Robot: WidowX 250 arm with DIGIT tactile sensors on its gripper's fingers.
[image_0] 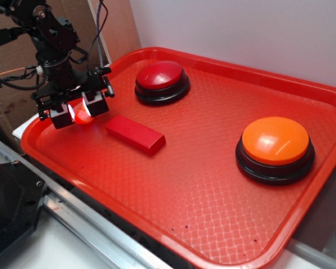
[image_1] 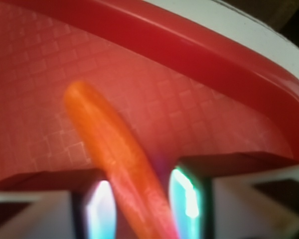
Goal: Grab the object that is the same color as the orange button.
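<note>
Carrot [image_1: 120, 169], small, glossy and orange, sits between the closing jaws of the gripper [image_0: 77, 112] at the tray's [image_0: 213, 185] far left corner, near the rim. Just beside it on the tray floor lies a red block [image_0: 135, 134]. The red button [image_0: 162, 81] stands by the far edge, the orange button [image_0: 275, 148] toward the right edge.

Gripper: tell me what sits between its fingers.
The orange carrot sits between the fingers of the gripper, on the red tray. Its lower end runs out of view, so the contact is hidden.
</note>
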